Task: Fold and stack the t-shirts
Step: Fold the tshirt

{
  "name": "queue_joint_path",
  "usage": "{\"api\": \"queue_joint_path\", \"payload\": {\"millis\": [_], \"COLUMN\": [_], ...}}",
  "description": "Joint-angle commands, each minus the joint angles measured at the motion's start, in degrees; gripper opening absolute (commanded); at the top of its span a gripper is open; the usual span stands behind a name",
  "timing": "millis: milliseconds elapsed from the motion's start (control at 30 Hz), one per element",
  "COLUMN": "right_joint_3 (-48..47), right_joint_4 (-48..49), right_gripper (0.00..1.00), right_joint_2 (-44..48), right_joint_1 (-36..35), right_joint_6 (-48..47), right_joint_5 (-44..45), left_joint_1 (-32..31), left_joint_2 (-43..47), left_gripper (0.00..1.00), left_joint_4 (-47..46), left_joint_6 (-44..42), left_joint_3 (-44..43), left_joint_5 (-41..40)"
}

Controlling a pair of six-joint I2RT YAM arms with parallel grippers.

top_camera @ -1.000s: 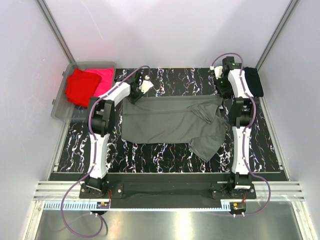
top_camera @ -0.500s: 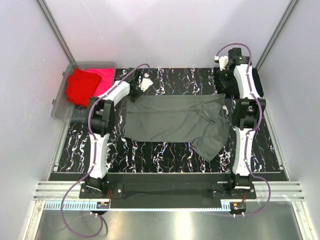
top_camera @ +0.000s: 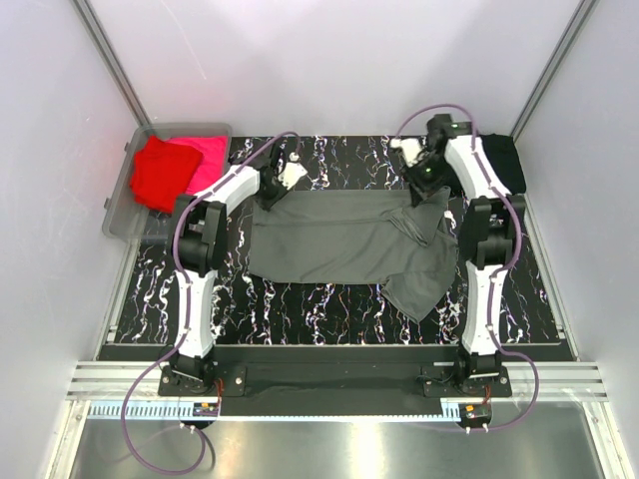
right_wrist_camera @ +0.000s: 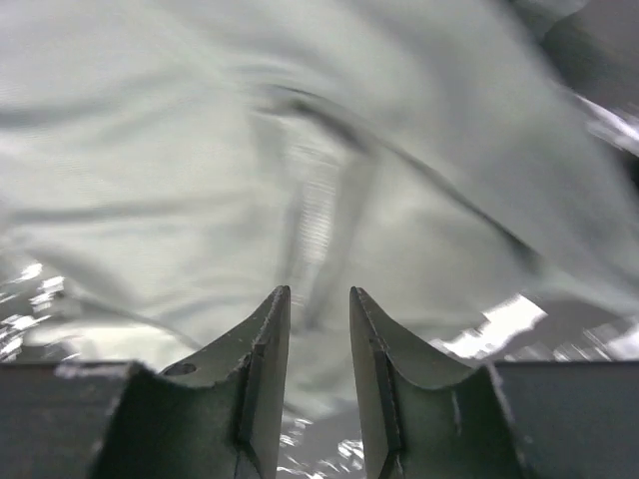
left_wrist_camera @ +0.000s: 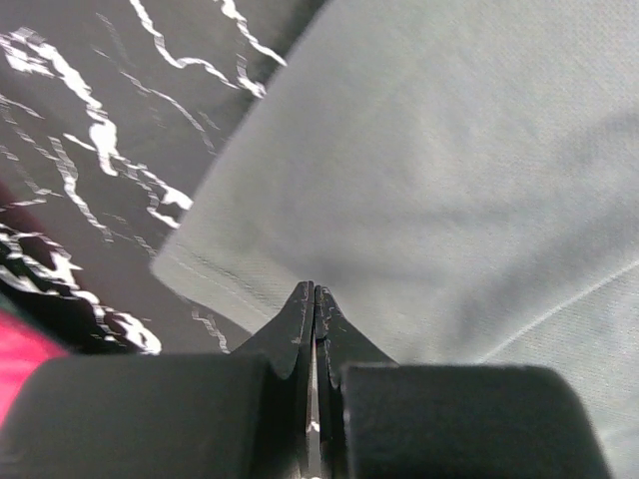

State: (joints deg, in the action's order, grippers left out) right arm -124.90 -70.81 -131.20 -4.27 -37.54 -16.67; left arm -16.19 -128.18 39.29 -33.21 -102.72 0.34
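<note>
The dark grey t-shirt (top_camera: 339, 239) lay spread across the middle of the tabletop (top_camera: 329, 309), mostly flat on its left side but bunched and skewed on the right, so it looked like the piece being readied for folding. The left end effector (left_wrist_camera: 313, 299) sat at the shirt's far left corner with its jaws pressed fully together, tips right on the hem. Whether cloth was pinched between them could not be told, but that spot suited anchoring or lifting the edge. The right end effector (right_wrist_camera: 319, 294) hung over the rumpled far right part, jaws a narrow gap apart with nothing between them, probably lined up to take a fold of cloth there and straighten that side. A red t-shirt (top_camera: 158, 178) and a pink t-shirt (top_camera: 208, 160) waited in the clear bin (top_camera: 118, 222) at the far left, out of the working area. A black t-shirt (top_camera: 507, 162) sat at the far right corner, partly hidden by the right arm
</note>
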Motion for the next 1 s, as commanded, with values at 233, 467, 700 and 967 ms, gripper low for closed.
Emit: {"api": "queue_joint_path", "payload": {"millis": [233, 467, 700, 967], "right_joint_3": [-1.21, -4.38, -7.55, -8.16], "right_joint_4": [-2.58, -2.67, -2.67, -1.71], "right_gripper": [0.4, 0.42, 0.42, 0.43], "right_joint_2": [-0.8, -5.29, -9.69, -10.83], "right_joint_1": [-3.29, -3.37, -3.46, -3.46], "right_joint_6": [-2.8, -2.63, -2.19, -2.71], "right_joint_5": [-9.0, -7.86, -7.77, -6.98], "left_joint_1": [-0.95, -0.95, -1.04, -1.04], "left_joint_2": [5.04, 5.05, 5.22, 5.22], "left_gripper": [0.0, 0.0, 0.0, 0.0], "left_joint_4": [-0.53, -0.44, -0.35, -0.27], "left_joint_6": [1.48, 1.48, 1.31, 1.31], "left_joint_3": [1.99, 2.43, 3.49, 3.75], "left_joint_5": [1.86, 1.59, 1.24, 0.89]}}
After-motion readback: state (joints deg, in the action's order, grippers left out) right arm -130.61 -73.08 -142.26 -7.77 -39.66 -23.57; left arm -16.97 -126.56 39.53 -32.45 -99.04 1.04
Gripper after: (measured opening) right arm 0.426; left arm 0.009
